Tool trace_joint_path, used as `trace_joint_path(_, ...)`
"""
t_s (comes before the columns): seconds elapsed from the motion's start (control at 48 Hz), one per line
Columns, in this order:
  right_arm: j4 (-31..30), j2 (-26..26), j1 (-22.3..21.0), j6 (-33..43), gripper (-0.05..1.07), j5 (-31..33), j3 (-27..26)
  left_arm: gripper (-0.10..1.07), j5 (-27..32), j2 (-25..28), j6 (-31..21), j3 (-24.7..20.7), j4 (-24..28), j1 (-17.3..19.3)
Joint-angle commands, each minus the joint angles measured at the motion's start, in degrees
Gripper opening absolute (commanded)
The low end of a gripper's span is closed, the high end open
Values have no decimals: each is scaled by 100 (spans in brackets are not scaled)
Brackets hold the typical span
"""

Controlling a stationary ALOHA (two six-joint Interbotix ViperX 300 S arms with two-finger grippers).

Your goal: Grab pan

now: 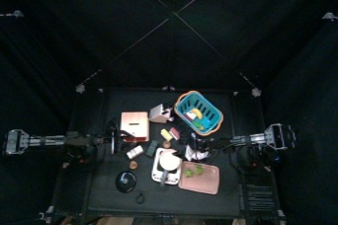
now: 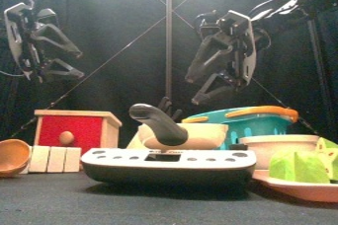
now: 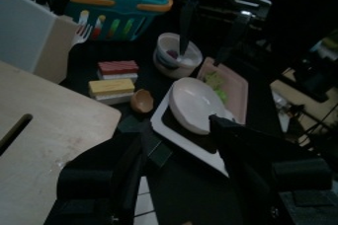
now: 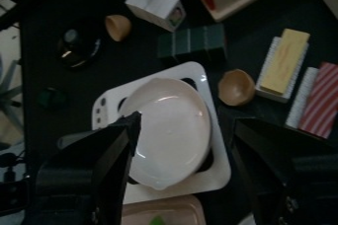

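Right hand (image 4: 183,155) released, jaws wide, hovering above white scale (image 4: 165,135). Left hand (image 3: 185,155) open and empty. Pan (image 1: 128,181) on white scale near table's middle, untouched. Grab not begun; reach, closing remain.

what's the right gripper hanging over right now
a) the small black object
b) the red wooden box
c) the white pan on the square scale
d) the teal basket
c: the right wrist view looks straight down between the open right gripper onto the white pan sitting on the square scale, with nothing held.
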Motion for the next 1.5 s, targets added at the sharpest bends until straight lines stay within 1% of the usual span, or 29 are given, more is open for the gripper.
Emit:
trace_joint_path(0.0, -123, -316, 0, -9, 95, -193, -26, 87, -202, 53, 53, -88, -114, -18)
trace_joint_path(0.167, -483, -562, 9, -9, 95, -334, 18, 87, -211, 158, 149, -123, -114, -35)
trace_joint_path(0.271, -861, -686, 9, -9, 95, -369, -35, 87, -220, 255, 149, -237, -70, -132)
trace_joint_path(0.375, -1283, -923, -26, -18, 95, -387, -44, 87, -193, 396, 132, -404, -70, -369)
trace_joint_path(0.458, -1635, -1125, -53, -18, 95, -439, -70, 87, 62, 554, 123, -633, -105, -721)
trace_joint_path(0.521, -1846, -1274, -123, -18, 95, -519, -70, 87, 457, 642, 123, -835, -149, -976)
trace_joint_path(0.562, -2013, -1371, -193, -18, 95, -642, -70, 87, 932, 703, 114, -1020, -220, -1178)
trace_joint_path(0.667, -2276, -1556, -422, -18, 95, -914, 0, 87, 2232, 791, 114, -1459, -492, -1485)
trace_joint_path(0.792, -2382, -1714, -694, -18, 95, -1151, 167, 87, 3656, 888, 105, -1986, -809, -1661)
trace_joint_path(0.854, -2391, -1731, -756, -18, 95, -1257, 281, 87, 3920, 940, 105, -2145, -870, -1688)
trace_joint_path(1.0, -2391, -1749, -782, -26, 95, -1389, 536, 87, 3858, 1160, 97, -2285, -861, -1688)
trace_joint_path(1.104, -2329, -1731, -773, -9, 95, -1406, 650, 87, 3735, 1477, 105, -2382, -896, -1679)
trace_joint_path(1.292, -2004, -1635, -694, 9, 95, -1397, 729, 87, 3691, 1978, 141, -2540, -976, -1696)
trace_joint_path(1.396, -1767, -1538, -554, 53, 95, -1362, 782, 87, 3621, 2101, 149, -2540, -949, -1696)
trace_joint_path(1.479, -1433, -1406, -422, 62, 95, -1318, 782, 87, 3498, 2127, 149, -2531, -888, -1705)
